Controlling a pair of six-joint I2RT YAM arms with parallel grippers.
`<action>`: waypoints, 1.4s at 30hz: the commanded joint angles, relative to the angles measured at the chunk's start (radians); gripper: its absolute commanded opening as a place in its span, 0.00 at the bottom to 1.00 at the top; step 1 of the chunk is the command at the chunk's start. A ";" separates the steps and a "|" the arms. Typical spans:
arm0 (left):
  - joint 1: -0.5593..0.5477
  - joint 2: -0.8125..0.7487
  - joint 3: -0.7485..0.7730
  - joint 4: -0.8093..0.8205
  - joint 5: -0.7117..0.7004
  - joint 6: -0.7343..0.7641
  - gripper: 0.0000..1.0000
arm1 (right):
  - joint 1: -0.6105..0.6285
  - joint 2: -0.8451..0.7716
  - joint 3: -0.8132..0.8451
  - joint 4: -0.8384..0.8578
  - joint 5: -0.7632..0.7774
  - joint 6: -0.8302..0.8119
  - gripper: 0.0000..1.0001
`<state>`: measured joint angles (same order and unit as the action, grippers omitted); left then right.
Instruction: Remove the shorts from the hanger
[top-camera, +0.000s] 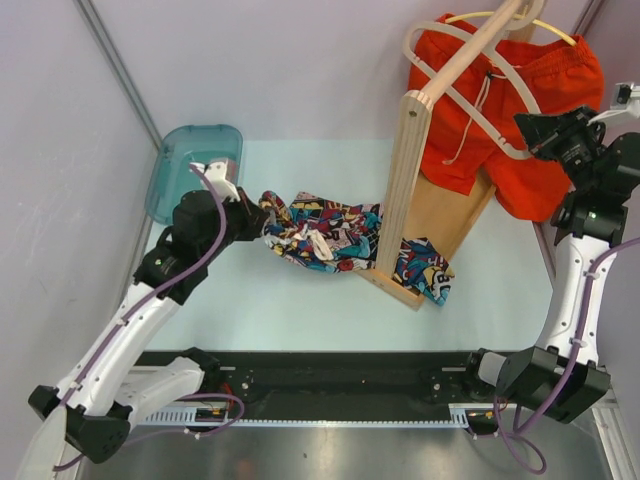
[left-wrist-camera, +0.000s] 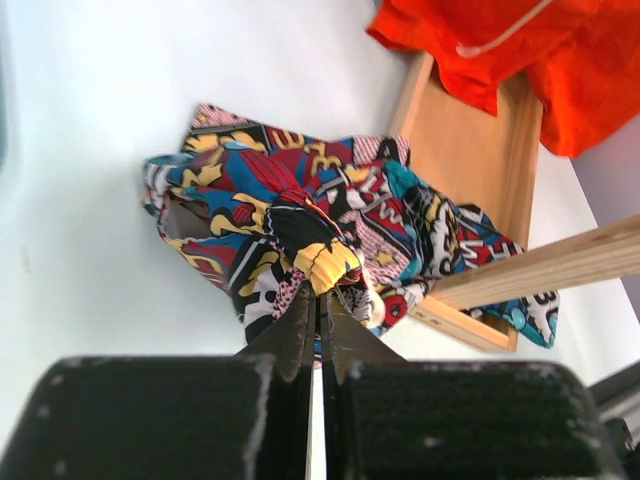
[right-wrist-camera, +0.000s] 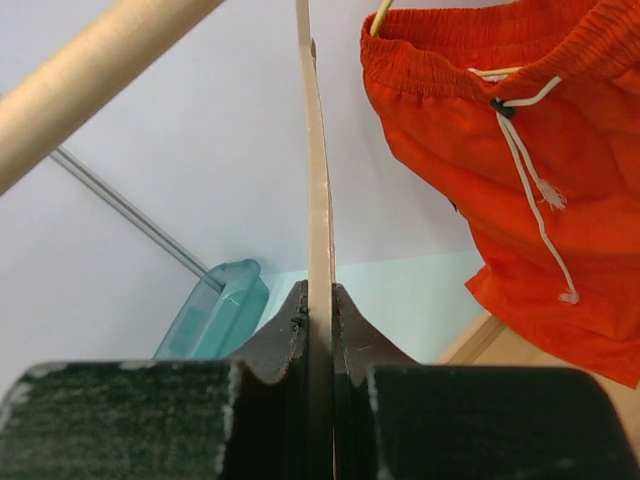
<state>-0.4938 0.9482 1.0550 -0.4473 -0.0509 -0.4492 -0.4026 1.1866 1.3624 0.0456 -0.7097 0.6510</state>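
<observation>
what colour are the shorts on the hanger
Plain orange-red shorts, best seen in the right wrist view.

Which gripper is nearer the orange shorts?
Right. The right gripper is shut on a hanger just beside the orange shorts; the left gripper is well away, shut on the comic-print shorts.

Bright, even, diffuse light fills all three views, and shadows on the bench (top-camera: 300, 310) are faint and soft. In the left wrist view the bench washes out almost to white. Up close, the left pincer (left-wrist-camera: 318, 305) and right pincer (right-wrist-camera: 320, 300) loom dark and blurred.
</observation>
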 joint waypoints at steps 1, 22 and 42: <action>0.001 -0.054 0.112 -0.025 -0.095 0.049 0.00 | 0.024 -0.002 0.053 -0.021 -0.030 -0.063 0.00; 0.000 0.043 0.499 -0.123 -0.131 0.199 0.00 | 0.177 -0.021 0.046 -0.565 0.364 -0.163 0.81; -0.206 0.304 0.092 0.002 0.100 0.132 0.82 | 0.226 -0.271 -0.339 -0.742 0.552 -0.163 0.91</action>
<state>-0.7025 1.3762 1.2900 -0.5308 0.0574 -0.2970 -0.1909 0.9192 1.1019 -0.6842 -0.1692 0.5060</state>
